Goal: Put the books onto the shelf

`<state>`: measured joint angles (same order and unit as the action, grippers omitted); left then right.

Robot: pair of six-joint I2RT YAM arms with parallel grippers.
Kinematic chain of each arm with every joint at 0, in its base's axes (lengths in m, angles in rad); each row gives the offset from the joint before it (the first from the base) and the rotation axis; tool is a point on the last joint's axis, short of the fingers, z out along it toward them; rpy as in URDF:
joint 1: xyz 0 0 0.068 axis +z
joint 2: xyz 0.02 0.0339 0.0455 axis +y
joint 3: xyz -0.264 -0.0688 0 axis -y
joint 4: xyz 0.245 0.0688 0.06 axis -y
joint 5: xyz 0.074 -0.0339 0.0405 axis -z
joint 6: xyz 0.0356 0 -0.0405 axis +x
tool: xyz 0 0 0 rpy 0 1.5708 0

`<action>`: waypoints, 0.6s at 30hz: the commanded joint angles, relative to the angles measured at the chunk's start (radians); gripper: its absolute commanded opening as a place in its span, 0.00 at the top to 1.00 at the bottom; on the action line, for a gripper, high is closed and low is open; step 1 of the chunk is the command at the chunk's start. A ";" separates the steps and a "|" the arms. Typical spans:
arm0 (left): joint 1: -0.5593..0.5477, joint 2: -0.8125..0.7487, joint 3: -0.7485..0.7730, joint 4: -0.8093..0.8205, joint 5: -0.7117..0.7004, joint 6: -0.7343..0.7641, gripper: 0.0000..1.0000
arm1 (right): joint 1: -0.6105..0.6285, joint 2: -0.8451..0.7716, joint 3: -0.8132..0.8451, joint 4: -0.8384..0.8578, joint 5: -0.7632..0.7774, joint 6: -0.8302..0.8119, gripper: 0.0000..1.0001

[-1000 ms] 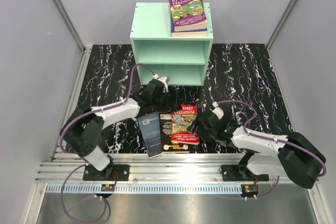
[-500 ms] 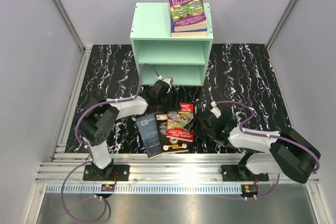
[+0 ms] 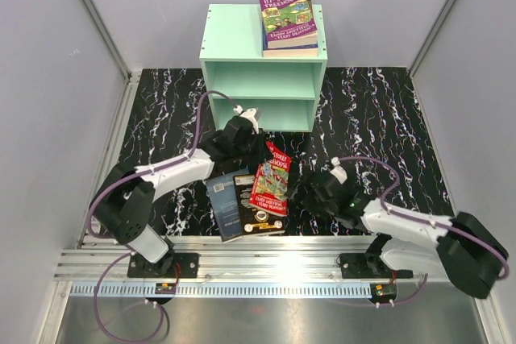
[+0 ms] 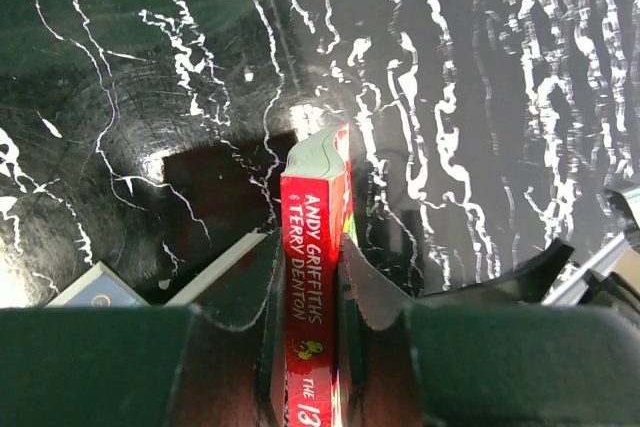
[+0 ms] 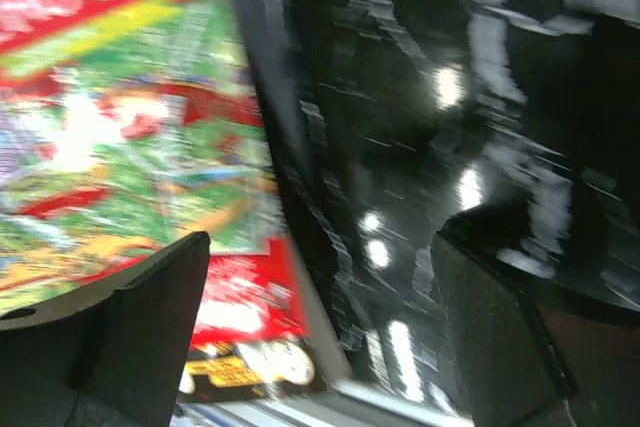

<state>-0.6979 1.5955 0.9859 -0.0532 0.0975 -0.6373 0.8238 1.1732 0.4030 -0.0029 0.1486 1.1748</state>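
Red book (image 4: 316, 197) pinched in left tool (image 4: 314, 317), right tool (image 5: 320, 332) spread wide

The red Treehouse book (image 4: 312, 277) stands tilted on edge, pinched between the left fingers (image 4: 380, 312). A black book (image 3: 251, 207) and a dark blue book (image 3: 225, 203) lie flat just beside them. A purple Treehouse book (image 3: 288, 18) lies atop the mint-green shelf (image 3: 234, 34), well beyond.

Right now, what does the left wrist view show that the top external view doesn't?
Only the left wrist: the spine of the red book, authors' names readable, clamped in the shut left tool. Only the top: the shelf and the purple book lying on its flat top. Both: the red book and the marbled table.
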 commanded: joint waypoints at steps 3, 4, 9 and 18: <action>0.001 -0.095 -0.045 0.081 -0.002 -0.059 1.00 | 0.003 -0.315 -0.013 -0.416 0.108 0.022 0.00; 0.001 -0.110 -0.058 0.125 -0.001 -0.077 1.00 | 0.003 -0.375 -0.023 -0.457 0.105 0.037 0.00; 0.008 -0.141 -0.121 0.289 0.089 -0.229 1.00 | 0.001 -0.800 -0.136 -0.461 0.060 0.088 0.00; 0.020 -0.189 -0.121 0.423 0.211 -0.387 1.00 | 0.003 -1.014 -0.257 -0.421 0.014 0.141 0.00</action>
<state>-0.6880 1.4712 0.8501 0.1970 0.2241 -0.9340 0.8242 0.1467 0.1410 -0.4274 0.1665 1.2892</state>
